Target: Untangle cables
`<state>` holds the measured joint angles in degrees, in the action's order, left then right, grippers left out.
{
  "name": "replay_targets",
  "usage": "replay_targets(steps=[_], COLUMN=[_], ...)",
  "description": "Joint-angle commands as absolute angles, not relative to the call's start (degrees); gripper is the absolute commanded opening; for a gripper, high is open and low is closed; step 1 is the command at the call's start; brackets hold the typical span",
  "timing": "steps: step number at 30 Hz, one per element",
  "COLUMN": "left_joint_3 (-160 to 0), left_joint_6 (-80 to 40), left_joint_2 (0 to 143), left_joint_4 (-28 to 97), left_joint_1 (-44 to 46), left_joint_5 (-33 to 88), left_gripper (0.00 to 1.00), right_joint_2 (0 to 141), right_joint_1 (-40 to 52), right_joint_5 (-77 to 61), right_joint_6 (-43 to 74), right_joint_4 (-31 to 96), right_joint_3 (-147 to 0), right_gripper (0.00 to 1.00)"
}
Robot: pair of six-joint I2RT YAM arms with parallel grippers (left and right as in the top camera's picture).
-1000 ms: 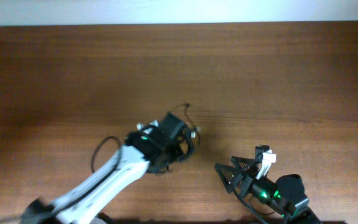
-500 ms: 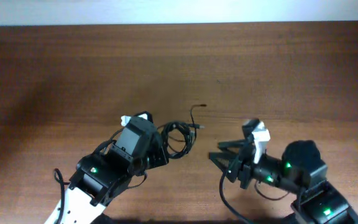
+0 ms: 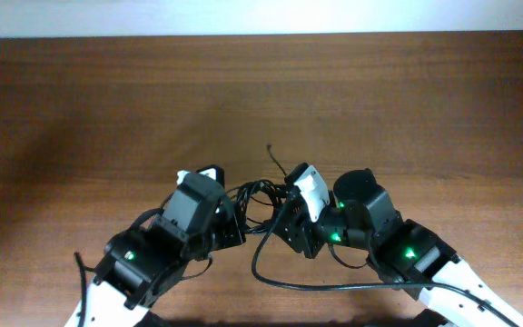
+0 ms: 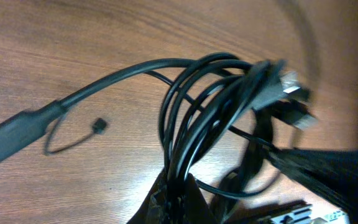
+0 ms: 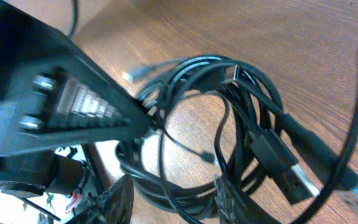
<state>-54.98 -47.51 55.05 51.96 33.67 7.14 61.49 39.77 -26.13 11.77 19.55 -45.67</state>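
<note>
Cables [image 3: 260,194]: one knot of thin black cords, midway between the tabletop's [image 3: 379,91] left and right edges and nearer the arms' edge than the far one. The strands overlap too much to count.

One loose end [image 3: 271,153] sticks out toward the far edge, its tip too small to make out.

Left hand [image 3: 231,224]: pressed together, pinching the cables. In the left wrist view the strands run down into it at the lower frame edge, where the pinch point just shows.

Right hand [image 3: 288,221]: fingers [image 5: 118,202] stand apart on either side of the coil. Whether they bear on the strands cannot be told, though the tips show at the lower frame edge.

Plugs seen:
- One long black plug [image 4: 23,132], cut off at the left frame edge.
- One flat metal-tipped plug [image 5: 286,171].
- Others too blurred to count.

A thicker lead [image 3: 271,275] loops by the right arm, both ends hidden.

Count: two hands, one tangle.
</note>
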Motion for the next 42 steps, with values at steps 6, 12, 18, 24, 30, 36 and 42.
replay_targets(steps=[6, 12, 18, 24, 30, 36, 42], left_joint_3=[-55.5, -55.5, -55.5, -55.5, -55.5, -55.5, -55.6], left_joint_6=[-46.1, -45.3, -45.3, -45.5, -44.8, -37.6, -37.7], left_joint_2=[50.4, 50.4, 52.5, 61.4, 61.4, 61.4, 59.2], left_joint_4=[49.8, 48.4, 48.3, 48.1, 48.0, 46.9, 41.2], left_joint_1=[33.6, 33.6, 33.6, 33.6, 33.6, 33.6, 33.6], left_joint_5=[11.8, 13.3, 4.4, 3.0, 5.4, 10.0, 15.9], left_gripper=[0.0, 0.0, 0.0, 0.0, 0.0, 0.0, 0.0], right_joint_2=[62.8, 62.8, 55.7, 44.0, 48.6, 62.1, 65.4], right_joint_1=[40.1, 40.1, 40.1, 40.1, 40.1, 40.7, 48.0], right_joint_5=[-20.2, -16.1, -26.8, -38.1, -23.5, -24.0, -11.8], right_joint_6=[10.7, 10.7, 13.8, 13.7, 10.6, 4.7, -0.6], right_joint_4=[19.7, 20.8, 22.3, 21.6, 29.0, 31.0, 35.0], right_joint_3=[-45.9, -45.9, -50.1, -50.5, -50.4, -50.4, -50.4], right_gripper=[0.39, 0.24, 0.04, 0.04, 0.27, 0.4, 0.36])
